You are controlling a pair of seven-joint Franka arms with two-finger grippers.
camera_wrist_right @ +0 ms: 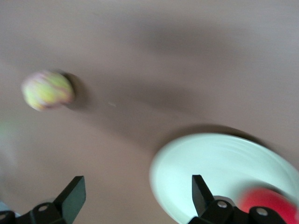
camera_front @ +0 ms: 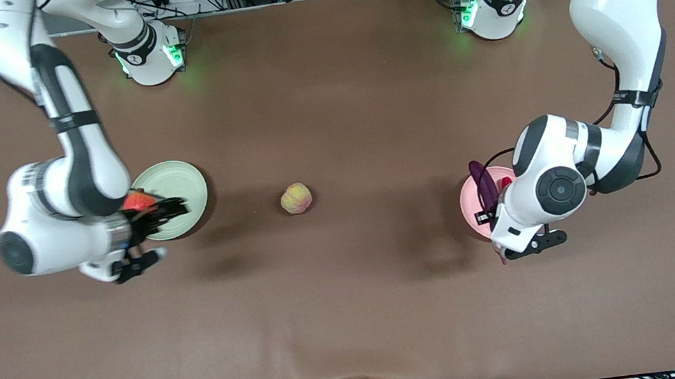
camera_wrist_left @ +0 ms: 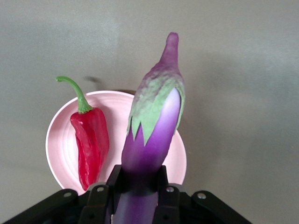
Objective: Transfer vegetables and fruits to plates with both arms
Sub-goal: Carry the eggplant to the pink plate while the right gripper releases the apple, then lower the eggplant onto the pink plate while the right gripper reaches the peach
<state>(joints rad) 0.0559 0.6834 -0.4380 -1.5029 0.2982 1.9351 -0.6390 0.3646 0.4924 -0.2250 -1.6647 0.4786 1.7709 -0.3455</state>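
Note:
My left gripper (camera_wrist_left: 139, 189) is shut on the purple eggplant (camera_wrist_left: 154, 135) and holds it over the pale pink plate (camera_wrist_left: 60, 140). The red chili pepper (camera_wrist_left: 91, 142) lies on that plate. In the front view the eggplant (camera_front: 482, 186) sticks out from under the left hand above the pink plate (camera_front: 470, 205). My right gripper (camera_front: 155, 236) is open and empty at the edge of the pale green plate (camera_front: 179, 183). The red apple (camera_front: 138, 201) sits on that plate, partly hidden by the right arm. The peach (camera_front: 296, 198) lies on the table between the plates.
The brown table (camera_front: 353, 316) stretches wide around the plates. The right wrist view shows the peach (camera_wrist_right: 46, 90), the green plate (camera_wrist_right: 219, 172) and the apple (camera_wrist_right: 268, 205) at its edge. Both arm bases stand along the table's edge farthest from the front camera.

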